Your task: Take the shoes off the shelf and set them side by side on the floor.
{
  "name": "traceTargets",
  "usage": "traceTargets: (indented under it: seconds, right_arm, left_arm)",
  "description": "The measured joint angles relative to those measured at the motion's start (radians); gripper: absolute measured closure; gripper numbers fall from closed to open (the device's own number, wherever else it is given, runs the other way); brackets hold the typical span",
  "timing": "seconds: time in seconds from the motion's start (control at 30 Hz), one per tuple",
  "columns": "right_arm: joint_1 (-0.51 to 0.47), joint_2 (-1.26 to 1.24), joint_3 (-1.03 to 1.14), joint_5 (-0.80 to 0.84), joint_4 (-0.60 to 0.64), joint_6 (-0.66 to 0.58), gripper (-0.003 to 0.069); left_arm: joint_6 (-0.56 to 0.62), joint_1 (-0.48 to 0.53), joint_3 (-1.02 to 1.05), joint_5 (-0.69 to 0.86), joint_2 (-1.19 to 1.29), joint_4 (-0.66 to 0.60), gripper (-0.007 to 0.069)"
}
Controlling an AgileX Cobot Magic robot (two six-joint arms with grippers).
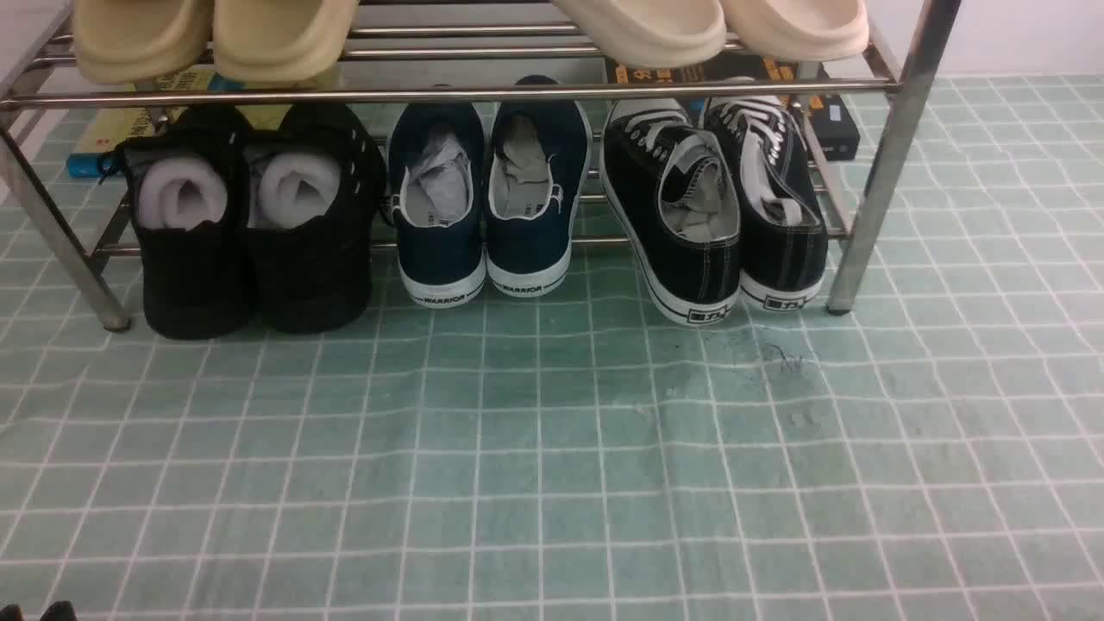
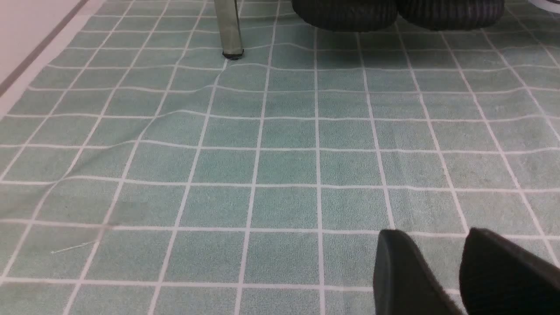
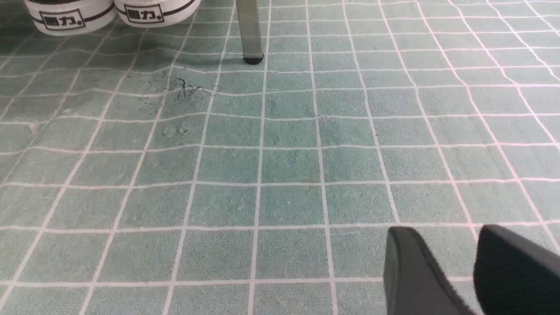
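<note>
front view: the shoes [image 1: 716, 207] sit on the lower tier of the shelf [image 1: 448, 93], across the top of the frame, not yet moved to the floor [image 1: 552, 448]. the left gripper [image 2: 433, 245] and right gripper [image 3: 442, 238], lower right of their wrist views, have fingers parted and hold nothing. the next move likely calls for reaching a heel.

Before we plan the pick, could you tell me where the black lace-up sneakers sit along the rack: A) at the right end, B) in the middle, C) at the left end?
A: the black lace-up sneakers sit at the right end of the rack, with the navy pair to their left.
</note>
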Motion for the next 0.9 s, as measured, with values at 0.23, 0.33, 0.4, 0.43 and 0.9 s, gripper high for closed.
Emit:
traceTargets:
  seconds: [0.23,0.33,0.4,0.43,0.9]
  right_arm:
    - [0.000,0.000,0.000,0.000,0.000,0.000,0.0419]
    - [0.000,0.000,0.000,0.000,0.000,0.000,0.0419]
    - [0.000,0.000,0.000,0.000,0.000,0.000,0.0419]
    - [0.000,0.000,0.000,0.000,0.000,0.000,0.0419]
    - [0.000,0.000,0.000,0.000,-0.098,0.000,0.0419]
  left_arm:
    - [0.000,0.000,0.000,0.000,0.000,0.000,0.0385]
    - [0.000,0.000,0.000,0.000,0.000,0.000,0.0385]
    - [0.000,0.000,0.000,0.000,0.000,0.000,0.0385]
    - [0.000,0.000,0.000,0.000,0.000,0.000,0.0385]
    - [0.000,0.000,0.000,0.000,0.000,0.000,0.0385]
